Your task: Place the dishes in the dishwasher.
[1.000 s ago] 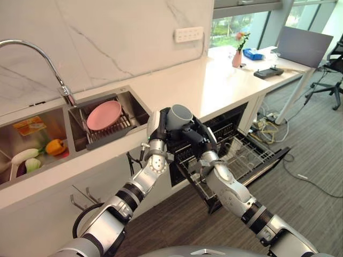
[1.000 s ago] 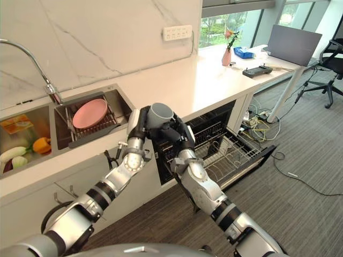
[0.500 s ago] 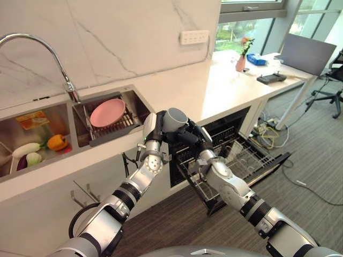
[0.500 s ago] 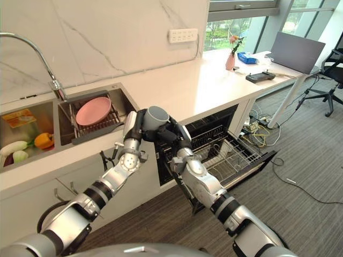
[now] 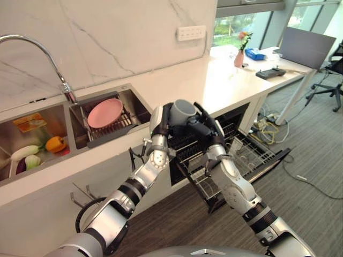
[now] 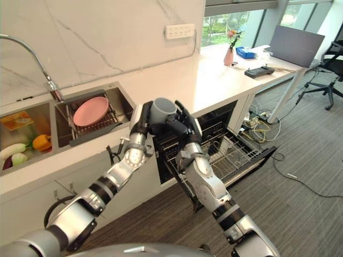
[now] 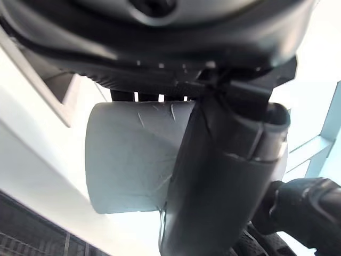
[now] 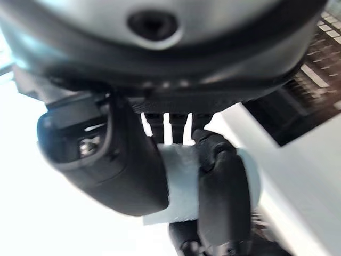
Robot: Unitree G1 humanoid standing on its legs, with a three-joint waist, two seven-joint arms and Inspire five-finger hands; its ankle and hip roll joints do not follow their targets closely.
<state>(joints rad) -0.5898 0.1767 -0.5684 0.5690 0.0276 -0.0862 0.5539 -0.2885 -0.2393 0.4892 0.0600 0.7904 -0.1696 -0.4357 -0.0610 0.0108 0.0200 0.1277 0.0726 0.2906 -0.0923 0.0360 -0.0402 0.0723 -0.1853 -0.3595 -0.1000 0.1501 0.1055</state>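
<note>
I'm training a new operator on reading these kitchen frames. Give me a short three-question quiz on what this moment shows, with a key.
1. True or false: the grey ceramic mug is held between the left hand and the right hand.
2. Where is the round pink plate?
A. in the pulled-out wire dishwasher rack
B. on the dark drying rack in the steel sink
C. on the white countertop
3. Fill in: the dishwasher's door is ____.

Key: 1 false; 2 B; 3 open.
</note>
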